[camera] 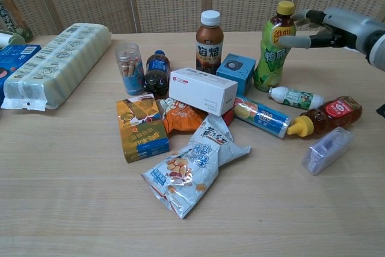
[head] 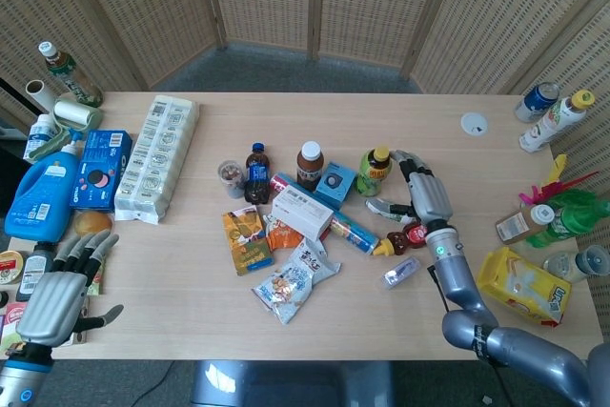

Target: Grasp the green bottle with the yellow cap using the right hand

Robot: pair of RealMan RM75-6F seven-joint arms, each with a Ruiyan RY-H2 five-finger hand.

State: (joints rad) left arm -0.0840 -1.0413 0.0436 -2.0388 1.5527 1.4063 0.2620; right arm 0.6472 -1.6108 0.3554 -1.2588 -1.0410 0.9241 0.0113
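Standing upright right of centre on the surface, the green bottle (camera: 272, 46) looks full, rigid and slick, top-heavy under its yellow cap (camera: 285, 8); the waist below the label seems the safest hold. Beside it at upper right of the chest view, the right hand (camera: 337, 27) hangs with fingers (camera: 295, 41) spread, holding nothing, one fingertip near the bottle's shoulder.

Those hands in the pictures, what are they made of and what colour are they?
Both look like silver-grey metal. The left hand has dark segmented fingers. The right hand has pale grey fingers with black at the joints, on a glossy grey arm with a small green light.
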